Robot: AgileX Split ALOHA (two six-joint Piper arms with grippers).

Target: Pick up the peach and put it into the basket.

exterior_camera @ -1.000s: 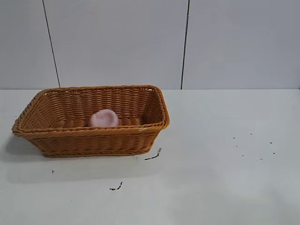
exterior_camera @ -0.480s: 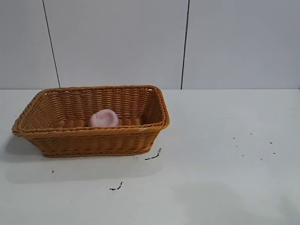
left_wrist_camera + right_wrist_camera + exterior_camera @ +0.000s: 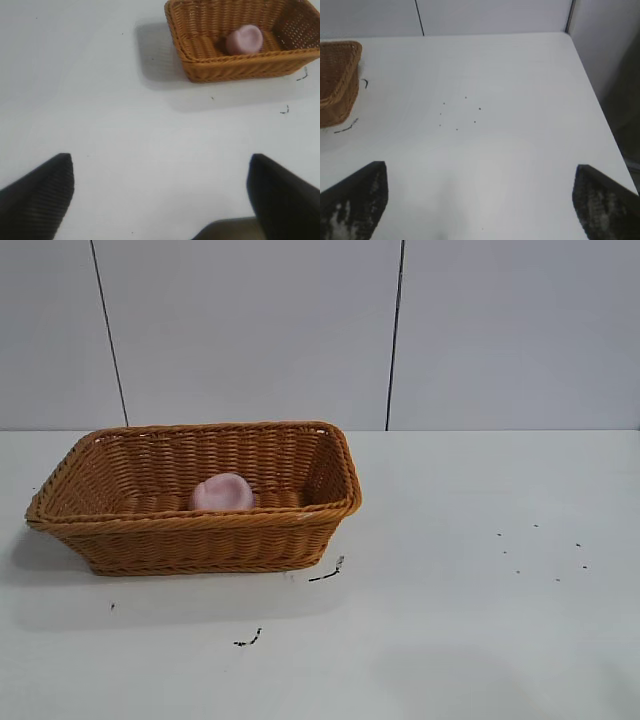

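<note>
The pale pink peach lies inside the orange-brown wicker basket on the left half of the white table. It also shows in the left wrist view, resting on the floor of the basket. My left gripper is open and empty, well back from the basket over bare table. My right gripper is open and empty over the table's right part, with a corner of the basket far off. Neither gripper shows in the exterior view.
Small dark specks and scuff marks dot the table in front of the basket and at the right. The table's right edge runs close beside the right gripper. A grey panelled wall stands behind.
</note>
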